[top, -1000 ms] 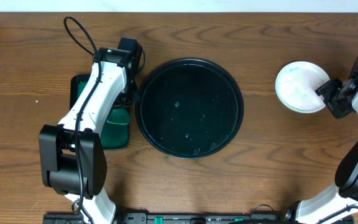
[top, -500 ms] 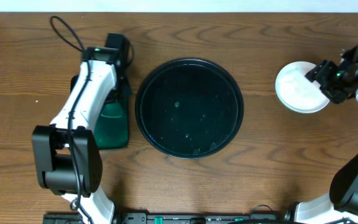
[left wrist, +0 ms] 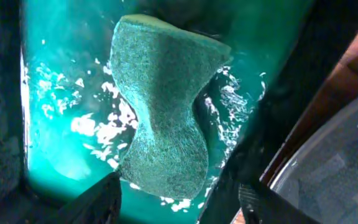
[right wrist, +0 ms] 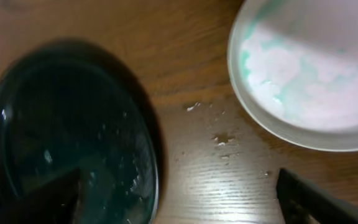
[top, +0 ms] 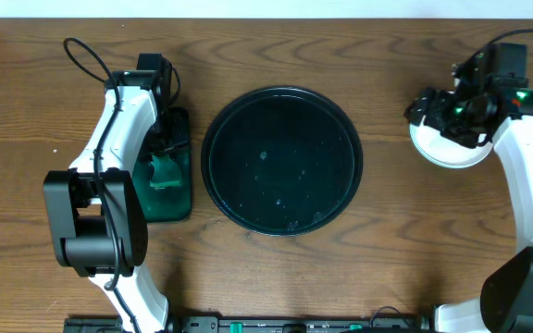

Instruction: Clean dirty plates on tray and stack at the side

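Plates sit on the worktop, well to the right of the black tray, the top face smeared teal. The tray carries only droplets. Right end effector hovers beside the plates, spread wide and gripping nothing. Over on the left, the left end effector hangs parted and empty above the sponge, which lies in the wet green tray.

At centre of the brown wooden table: large round glossy black tray. Well apart to its right, directly on the table: small round white plates. Just beside its left edge: small green rectangular tray, with green scouring sponge lying inside.
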You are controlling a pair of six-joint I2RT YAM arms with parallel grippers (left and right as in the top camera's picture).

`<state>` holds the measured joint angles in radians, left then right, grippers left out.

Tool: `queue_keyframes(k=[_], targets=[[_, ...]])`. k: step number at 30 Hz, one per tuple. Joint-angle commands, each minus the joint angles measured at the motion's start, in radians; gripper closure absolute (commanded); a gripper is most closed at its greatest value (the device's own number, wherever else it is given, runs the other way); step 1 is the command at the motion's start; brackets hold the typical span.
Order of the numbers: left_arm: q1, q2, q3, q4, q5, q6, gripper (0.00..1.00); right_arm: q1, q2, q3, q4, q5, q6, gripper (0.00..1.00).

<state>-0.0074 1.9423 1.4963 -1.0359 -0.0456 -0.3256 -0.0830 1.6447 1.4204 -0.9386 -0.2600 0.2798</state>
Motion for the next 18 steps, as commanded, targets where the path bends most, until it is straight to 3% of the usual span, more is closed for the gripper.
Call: queue_keyframes(k=[1, 8, 18], targets=[[0.005, -0.005, -0.002, -0.002, 0.013, 0.019, 0.36, 0.037, -0.044, 0.019, -0.007, 0.009, -0.067, 0.01], [-0.01, -0.156, 0.054, -0.01, 0.016, 0.028, 0.31, 0.108, -0.162, 0.019, 0.0, 0.089, -0.124, 0.01], [-0.098, -0.614, 0.054, -0.021, 0.016, 0.109, 0.28, 0.212, -0.411, 0.019, 0.028, 0.237, -0.271, 0.01]])
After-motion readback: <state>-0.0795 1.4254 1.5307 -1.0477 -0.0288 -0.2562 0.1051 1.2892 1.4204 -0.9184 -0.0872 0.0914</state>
